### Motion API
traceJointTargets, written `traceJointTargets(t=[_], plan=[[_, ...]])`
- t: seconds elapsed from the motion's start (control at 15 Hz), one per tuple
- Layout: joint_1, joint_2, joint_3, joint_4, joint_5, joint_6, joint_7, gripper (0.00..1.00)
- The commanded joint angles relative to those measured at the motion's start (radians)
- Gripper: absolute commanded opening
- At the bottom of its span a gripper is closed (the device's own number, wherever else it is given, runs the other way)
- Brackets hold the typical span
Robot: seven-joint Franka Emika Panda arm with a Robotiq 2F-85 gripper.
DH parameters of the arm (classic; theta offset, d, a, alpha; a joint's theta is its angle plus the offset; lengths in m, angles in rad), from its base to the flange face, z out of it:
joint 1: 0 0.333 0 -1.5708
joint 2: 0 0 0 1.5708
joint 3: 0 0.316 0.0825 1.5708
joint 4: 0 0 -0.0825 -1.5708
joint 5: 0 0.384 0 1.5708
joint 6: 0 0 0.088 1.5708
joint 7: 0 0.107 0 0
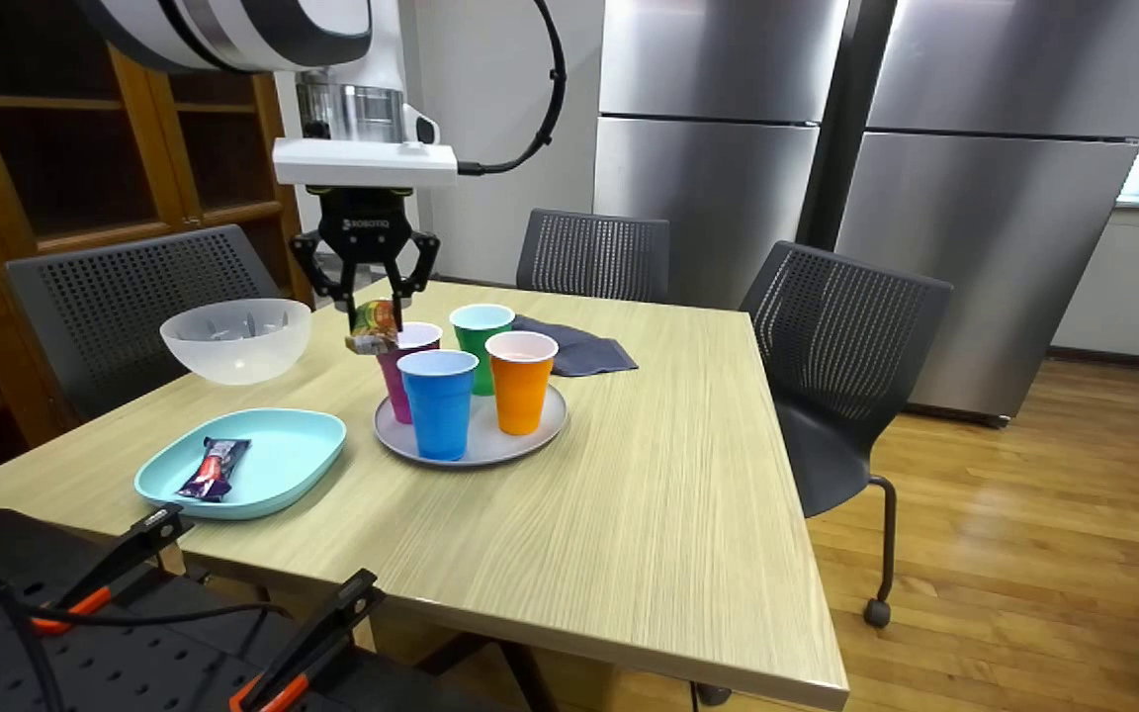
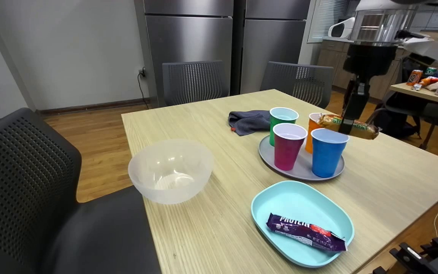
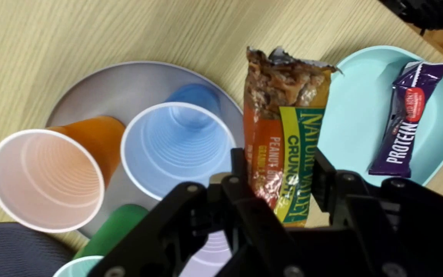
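Over the tabletop [image 1: 678, 494], a gripped granola bar [image 3: 283, 130]

Its long axis is nearly level, one end slightly lower, toward the edge by the clamps [image 1: 337, 618]. The tool [image 3: 279, 167] grasps it across the width. The wrist view shows it between blue cup [image 3: 179, 142] and tray [image 3: 360, 130]; the tool hides its opposite end and most of the purple cup [image 2: 288, 152]; the green cup [image 3: 115, 227] is cut off.
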Motion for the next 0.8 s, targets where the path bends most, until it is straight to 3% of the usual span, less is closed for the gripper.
traceJointTargets(t=[0.0, 0.73], plan=[[0.037, -0.047, 0.021, -0.058, 0.037, 0.003, -0.031, 0.17], [0.108, 0.044, 0.064, -0.088, 0.174, 0.085, -0.091, 0.17]])
